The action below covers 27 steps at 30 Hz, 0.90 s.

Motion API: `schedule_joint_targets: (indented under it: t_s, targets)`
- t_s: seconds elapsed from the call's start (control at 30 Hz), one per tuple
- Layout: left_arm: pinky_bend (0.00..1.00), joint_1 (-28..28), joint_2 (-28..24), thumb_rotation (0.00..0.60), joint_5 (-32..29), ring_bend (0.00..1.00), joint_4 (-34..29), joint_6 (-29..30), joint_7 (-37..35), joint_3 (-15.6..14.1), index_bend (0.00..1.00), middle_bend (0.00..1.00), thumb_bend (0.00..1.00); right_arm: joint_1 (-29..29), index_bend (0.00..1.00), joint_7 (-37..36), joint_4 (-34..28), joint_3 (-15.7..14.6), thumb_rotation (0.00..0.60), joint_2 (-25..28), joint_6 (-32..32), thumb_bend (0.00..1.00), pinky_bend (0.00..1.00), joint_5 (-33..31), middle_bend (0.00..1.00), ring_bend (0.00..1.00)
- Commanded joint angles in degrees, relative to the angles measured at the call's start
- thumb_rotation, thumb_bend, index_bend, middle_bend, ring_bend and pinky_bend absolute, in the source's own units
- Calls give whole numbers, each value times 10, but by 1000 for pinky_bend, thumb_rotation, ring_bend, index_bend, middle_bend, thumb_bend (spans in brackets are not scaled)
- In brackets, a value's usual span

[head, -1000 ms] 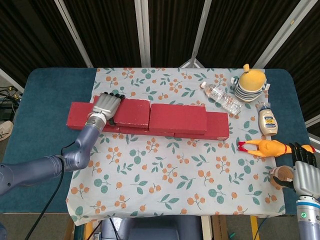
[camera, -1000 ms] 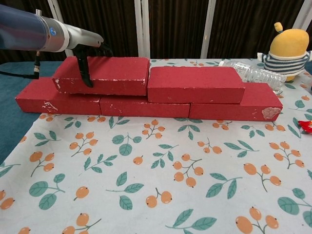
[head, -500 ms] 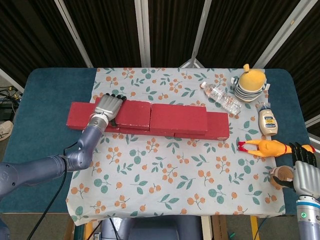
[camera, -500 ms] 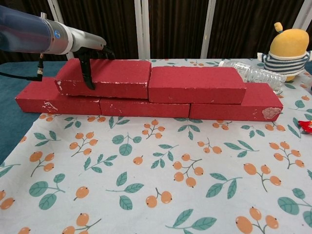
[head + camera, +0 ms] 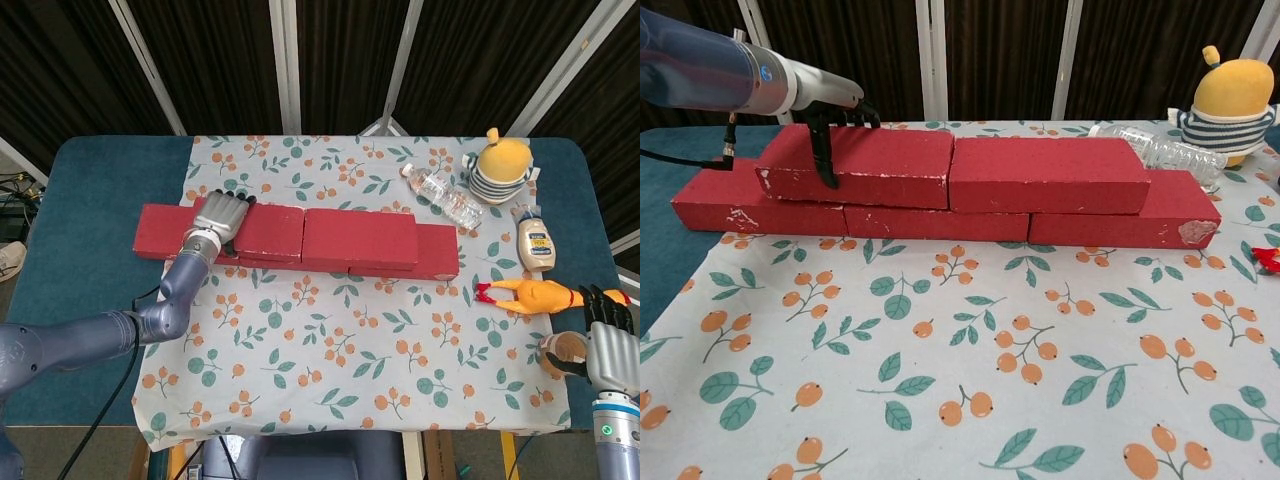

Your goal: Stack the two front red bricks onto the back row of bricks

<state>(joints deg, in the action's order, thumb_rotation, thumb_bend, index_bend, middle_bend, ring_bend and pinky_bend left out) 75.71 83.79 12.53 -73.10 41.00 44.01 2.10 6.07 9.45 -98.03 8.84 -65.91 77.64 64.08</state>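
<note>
- Comparing frames, we saw the left hand (image 5: 220, 216) gripping the left upper brick (image 5: 865, 165), now shoved against the right upper brick (image 5: 1045, 175).
- We counted five bricks; right hand (image 5: 610, 345) lay loosely spread.

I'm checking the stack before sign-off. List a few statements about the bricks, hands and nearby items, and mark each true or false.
1. Two red bricks lie on top of the back row. True.
2. The left hand grips the top left brick, fingers over its front face. True.
3. The top right brick stands upright on end. False: it lies flat beside the other.
4. The right hand rests on the bricks. False: it is at the table's right edge, far from them.
5. The water bottle stands upright. False: it lies on its side.
</note>
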Motion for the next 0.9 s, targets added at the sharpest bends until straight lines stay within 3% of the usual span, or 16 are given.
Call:
schedule_joint_targets:
  t_s: [0.03, 0.9]
  targets:
    - [226, 3, 2, 600, -10, 268, 2, 2, 5, -3, 253, 303, 0, 0, 4, 0, 0, 0, 600, 0, 0, 64, 0, 0, 0, 0]
    - [227, 11, 6, 600, -27, 268, 7, 2, 12, -4, 253, 303, 0, 3, 4, 10, -1, 1, 600, -3, 0, 63, 0, -6, 0, 0]
